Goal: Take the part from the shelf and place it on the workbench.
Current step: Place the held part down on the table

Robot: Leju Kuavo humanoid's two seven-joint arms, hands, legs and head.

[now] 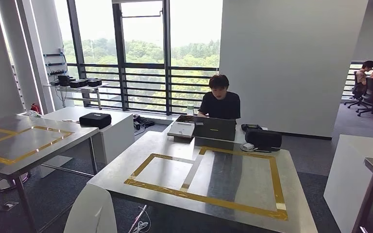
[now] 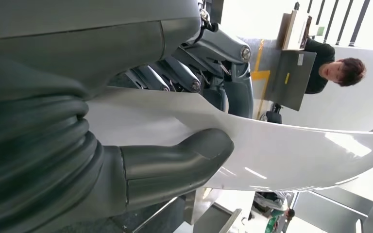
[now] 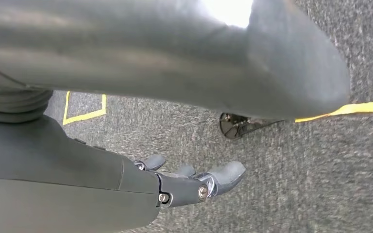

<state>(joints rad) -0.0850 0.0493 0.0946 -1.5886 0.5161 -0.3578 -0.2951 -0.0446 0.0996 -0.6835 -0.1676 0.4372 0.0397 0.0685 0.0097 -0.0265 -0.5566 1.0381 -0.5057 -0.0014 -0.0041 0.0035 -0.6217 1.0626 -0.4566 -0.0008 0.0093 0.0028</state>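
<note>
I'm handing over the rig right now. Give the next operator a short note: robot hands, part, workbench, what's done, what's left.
Left robot hand: grips the white curved part, thumb on one face and fingers on the other.
Right robot hand: holds nothing, hangs over the grey carpet.
Part's edge shows low in the head view, short of the workbench with its yellow-taped rectangle.
Done: part in hand. Left: set it on the workbench.

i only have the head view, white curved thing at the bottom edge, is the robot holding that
Observer: Yes. The left hand grips the white part, thumb on one face, fingers on the other.
Operator: and the right hand
Observer: The right hand hangs over grey carpet, holding nothing.
Operator: anything on the floor there
Observer: Yellow tape lines run across the carpet.
</note>
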